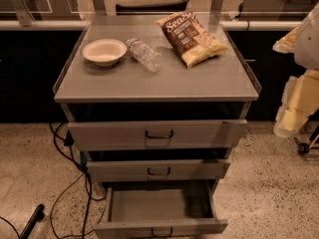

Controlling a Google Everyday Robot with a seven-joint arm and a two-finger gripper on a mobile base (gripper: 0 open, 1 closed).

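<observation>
My gripper [295, 107] hangs at the right edge of the camera view, pale yellow, below the white arm [309, 34]. It is off the right side of a grey drawer cabinet [164, 81] and touches nothing I can see. Nearest to it is the cabinet's right front corner. On the cabinet top lie a white bowl [104, 51] at the left, a clear plastic bottle [144, 55] on its side beside the bowl, and a brown and yellow chip bag [190, 37] at the back right.
The bottom drawer [158, 205] is pulled far out and holds nothing. The top drawer [158, 133] and middle drawer [158, 170] stand slightly out. Black cables [70, 178] run over the speckled floor at the left. A dark counter wall [30, 73] stands behind.
</observation>
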